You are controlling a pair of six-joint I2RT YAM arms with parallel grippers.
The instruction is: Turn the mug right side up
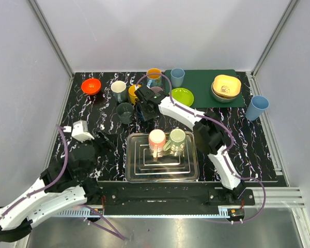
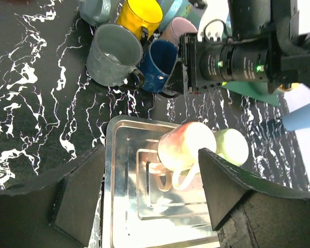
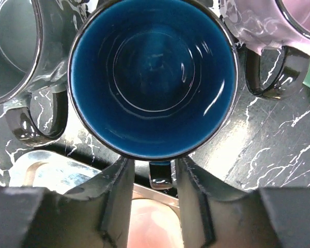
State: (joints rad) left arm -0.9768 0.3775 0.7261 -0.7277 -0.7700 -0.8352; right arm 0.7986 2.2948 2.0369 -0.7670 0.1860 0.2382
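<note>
Dark blue glazed mug: stands mouth-up on the black marbled surface, just behind the shallow steel tray and beside a grey mug and a yellow mug.
Progress: this mug looks righted. What seems left is for the right hand to let go and back away.
Right hand: its fingers are narrowly parted on either side of the mug's handle. A sliver of gap shows on one side, so it is apparently not pinching.
Left hand: spread wide and holding nothing, over the surface near the tray's left edge.
Possibly pending: a pink mug and a pale green mug sit bottom-up in the tray.
Right wrist view: the only one showing the blue interior and the handle between the fingers.
Top view: the right hand hides most of the mug, but both arms and the layout are visible.
Left wrist view: shows the mug's outer wall.
</note>
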